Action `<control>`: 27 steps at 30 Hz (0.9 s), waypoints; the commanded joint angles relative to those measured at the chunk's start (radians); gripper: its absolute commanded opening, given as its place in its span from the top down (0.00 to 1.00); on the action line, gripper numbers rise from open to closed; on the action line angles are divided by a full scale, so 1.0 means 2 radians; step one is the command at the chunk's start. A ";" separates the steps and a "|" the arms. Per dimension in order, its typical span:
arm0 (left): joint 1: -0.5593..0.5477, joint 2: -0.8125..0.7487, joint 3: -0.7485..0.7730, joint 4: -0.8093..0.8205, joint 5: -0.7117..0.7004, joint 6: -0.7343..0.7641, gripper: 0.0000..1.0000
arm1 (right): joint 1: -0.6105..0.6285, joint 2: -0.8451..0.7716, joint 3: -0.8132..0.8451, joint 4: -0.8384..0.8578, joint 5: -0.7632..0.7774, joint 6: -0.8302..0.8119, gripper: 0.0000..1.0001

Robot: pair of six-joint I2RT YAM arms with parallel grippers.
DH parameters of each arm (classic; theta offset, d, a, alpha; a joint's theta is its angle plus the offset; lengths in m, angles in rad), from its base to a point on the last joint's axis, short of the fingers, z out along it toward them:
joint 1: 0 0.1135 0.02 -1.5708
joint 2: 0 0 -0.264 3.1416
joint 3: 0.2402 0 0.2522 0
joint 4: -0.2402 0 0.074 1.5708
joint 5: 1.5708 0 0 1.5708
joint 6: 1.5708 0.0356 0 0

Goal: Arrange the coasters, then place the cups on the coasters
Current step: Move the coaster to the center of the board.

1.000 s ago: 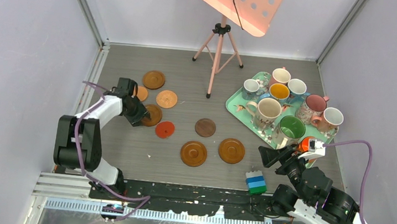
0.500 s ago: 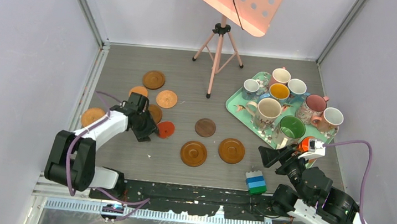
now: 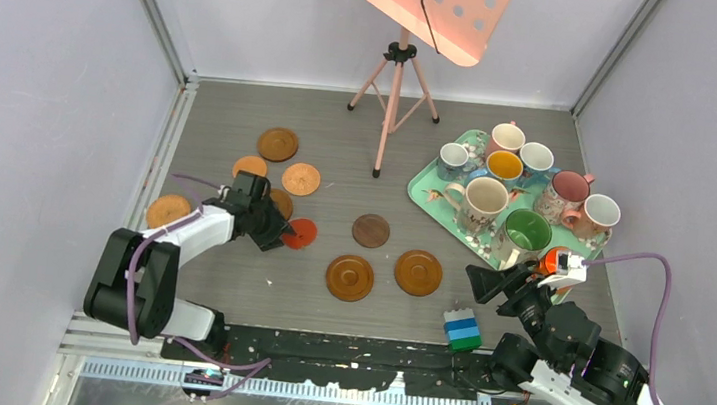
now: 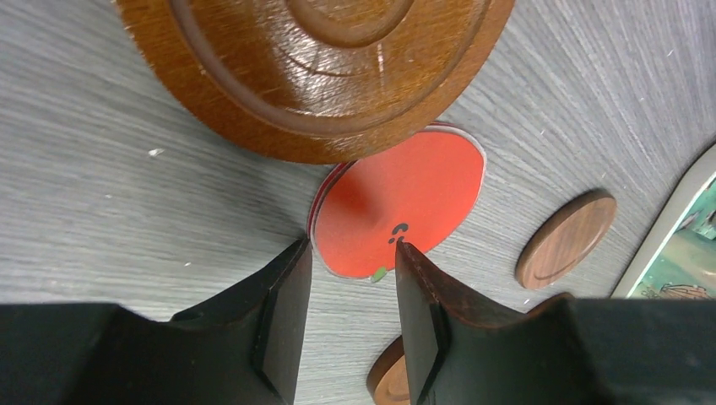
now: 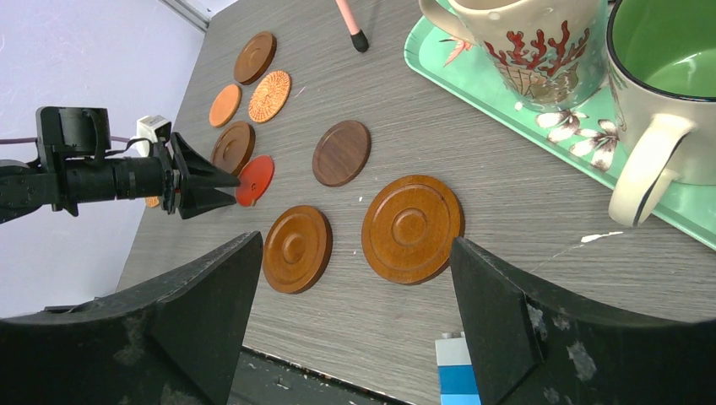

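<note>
Left gripper (image 4: 350,245) is low over the grey table (image 3: 226,279). Its fingers are parted, tips either side of the near rim of the flat red round coaster (image 4: 405,202), not clamped. The red coaster's far edge meets the grooved brown wooden coaster (image 4: 321,67). Right gripper (image 5: 353,245) is spread wide and empty, near the mint floral tray (image 3: 425,185) holding the ceramic mugs (image 3: 485,198).

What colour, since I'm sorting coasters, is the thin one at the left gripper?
Red coaster, shown best in the left wrist view.
</note>
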 commanded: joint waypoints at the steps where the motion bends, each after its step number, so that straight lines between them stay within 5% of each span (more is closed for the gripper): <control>1: -0.009 0.024 0.002 0.017 -0.021 -0.008 0.57 | 0.000 -0.052 0.004 0.012 0.003 0.002 0.11; 27: -0.118 0.039 0.052 -0.018 -0.060 -0.065 0.53 | 0.000 -0.060 0.004 0.013 -0.003 0.003 0.11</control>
